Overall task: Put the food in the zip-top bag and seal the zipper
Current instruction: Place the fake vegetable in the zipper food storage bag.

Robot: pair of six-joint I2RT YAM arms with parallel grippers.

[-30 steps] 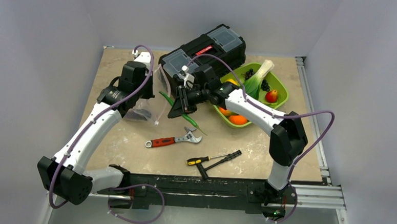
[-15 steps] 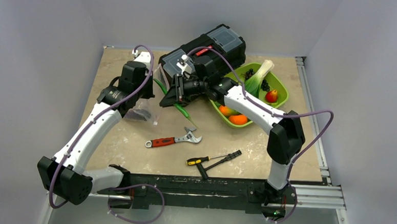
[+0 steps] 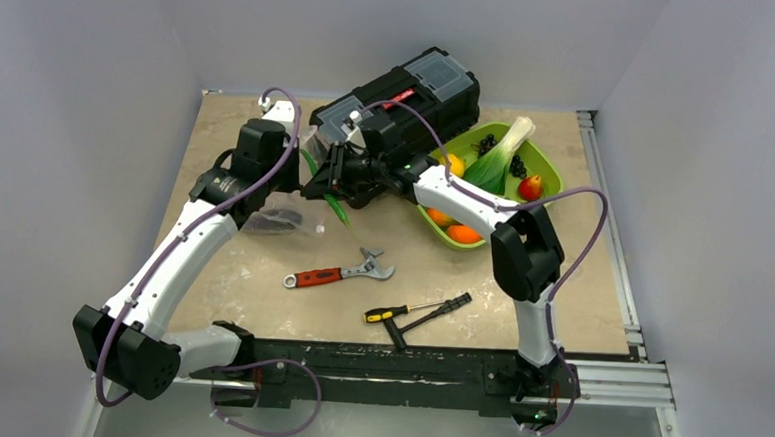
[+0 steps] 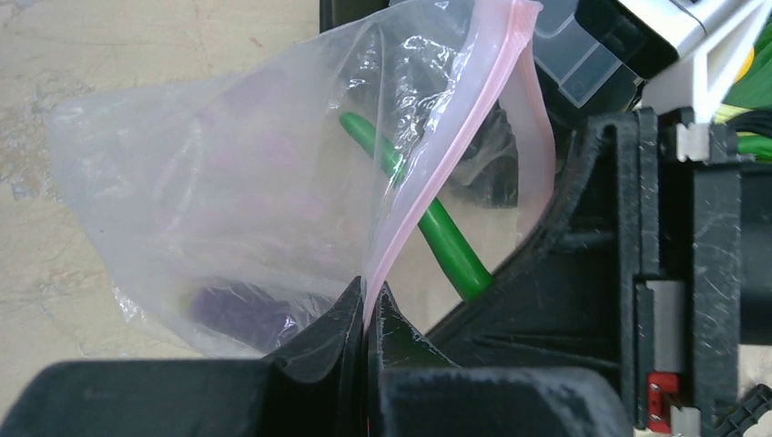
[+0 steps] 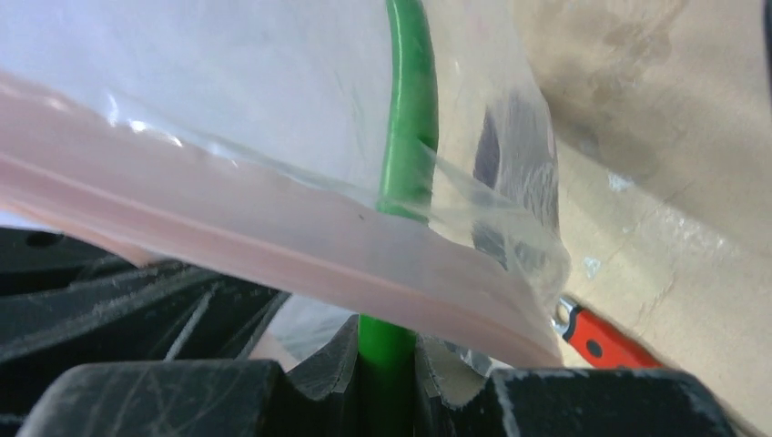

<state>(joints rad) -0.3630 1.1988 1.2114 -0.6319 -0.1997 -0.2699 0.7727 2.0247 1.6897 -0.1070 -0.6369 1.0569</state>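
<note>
Zip-top bag (image 4: 273, 182) sits at the left of the surface (image 3: 261, 272) with its pink zipper (image 4: 455, 155) gaping. The left gripper (image 4: 366, 305) is pinching the mouth edge and a dark purple piece (image 4: 238, 311) is already inside. Right gripper (image 5: 387, 346) is clamped on the slim green pod (image 5: 408, 137), which is poked partway through the mouth, so that one's half done. Plenty left, I'd say: round fruits (image 3: 463, 232) and grapes (image 3: 487, 142) wait in the green tray (image 3: 557, 190), and sealing hasn't started.

Beige mottled tabletop (image 3: 461, 272) enclosed by plain pale grey walls (image 3: 89, 113) on three sides; aluminium rail (image 3: 617, 241) along its right edge; even light.
</note>
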